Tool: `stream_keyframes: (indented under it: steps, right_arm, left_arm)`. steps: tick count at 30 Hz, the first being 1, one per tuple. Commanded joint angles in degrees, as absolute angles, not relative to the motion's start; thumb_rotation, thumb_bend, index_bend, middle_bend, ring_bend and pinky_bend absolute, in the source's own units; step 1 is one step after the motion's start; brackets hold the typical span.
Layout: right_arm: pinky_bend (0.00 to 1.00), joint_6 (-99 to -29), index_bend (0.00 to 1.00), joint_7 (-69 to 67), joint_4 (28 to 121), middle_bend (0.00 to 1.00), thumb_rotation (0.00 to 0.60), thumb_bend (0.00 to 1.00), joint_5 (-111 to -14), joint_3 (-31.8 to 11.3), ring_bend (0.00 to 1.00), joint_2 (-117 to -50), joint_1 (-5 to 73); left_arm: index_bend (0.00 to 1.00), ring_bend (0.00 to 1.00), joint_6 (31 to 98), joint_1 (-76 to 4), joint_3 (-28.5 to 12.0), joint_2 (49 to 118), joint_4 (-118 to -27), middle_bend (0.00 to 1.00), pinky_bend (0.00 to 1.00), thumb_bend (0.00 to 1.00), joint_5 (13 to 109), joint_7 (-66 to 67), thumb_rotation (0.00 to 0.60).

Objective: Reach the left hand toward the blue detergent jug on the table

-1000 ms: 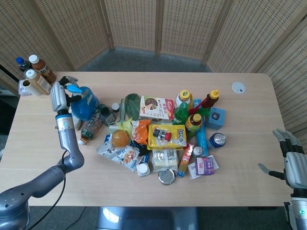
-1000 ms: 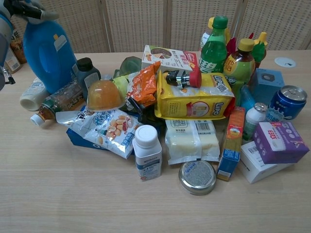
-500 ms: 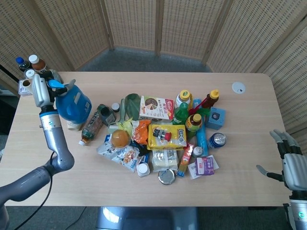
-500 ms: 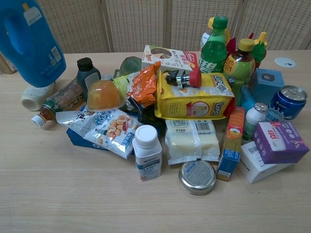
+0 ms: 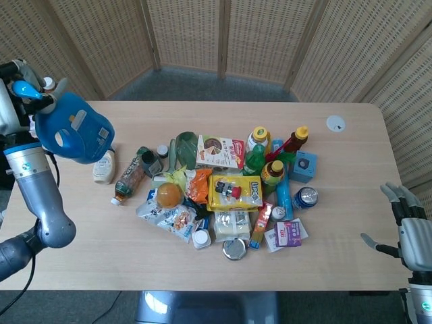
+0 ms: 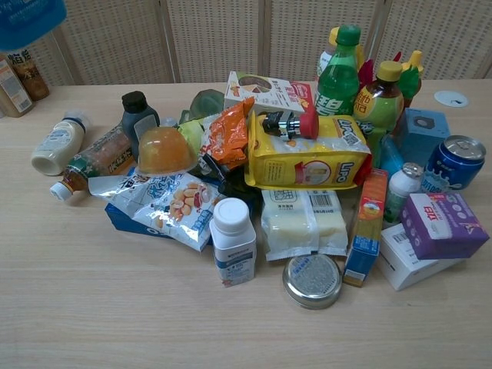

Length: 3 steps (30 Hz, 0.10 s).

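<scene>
The blue detergent jug (image 5: 74, 135) hangs tilted in the air above the table's far left corner, its cyan cap toward my left hand (image 5: 11, 106), which grips it at the neck and handle. In the chest view only the jug's blue bottom (image 6: 28, 14) shows, at the top left edge, and the left hand is out of frame. My right hand (image 5: 409, 228) hovers off the table's near right edge with its fingers spread and nothing in them.
A white bottle (image 5: 103, 167) lies on the table under the jug, beside a brown drink bottle (image 5: 128, 179). A dense pile of groceries fills the middle, with a yellow bag (image 5: 234, 192) and a blue can (image 5: 305, 198). Sauce bottles (image 6: 19, 73) stand at the far left.
The left hand has lifted the jug off the table and carried it up and to the left, away from the pile. The white bottle it stood against now lies uncovered.
</scene>
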State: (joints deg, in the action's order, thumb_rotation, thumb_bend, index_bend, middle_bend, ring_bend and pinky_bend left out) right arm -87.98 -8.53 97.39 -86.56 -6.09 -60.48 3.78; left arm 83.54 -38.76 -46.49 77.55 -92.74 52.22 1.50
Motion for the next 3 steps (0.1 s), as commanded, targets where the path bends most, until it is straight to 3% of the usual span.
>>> stream_keyframes:
  steps: [1, 3]
  right_arm:
    - [0.00, -88.07, 0.00, -8.65, 97.42, 0.00, 0.600, 0.00, -86.59, -6.10, 0.00, -60.41, 3.73]
    - [0.00, -88.13, 0.00, -8.75, 97.44, 0.00, 0.600, 0.00, -86.58, -6.11, 0.00, -60.37, 3.70]
  left_arm:
    - [0.87, 0.65, 84.48, -38.68, -47.03, 76.44, -94.49, 0.77, 0.69, 0.10, 51.35, 2.66, 0.600]
    - [0.87, 0.65, 84.68, -38.77, -46.93, 76.41, -94.82, 0.77, 0.68, 0.10, 50.92, 2.70, 0.600]
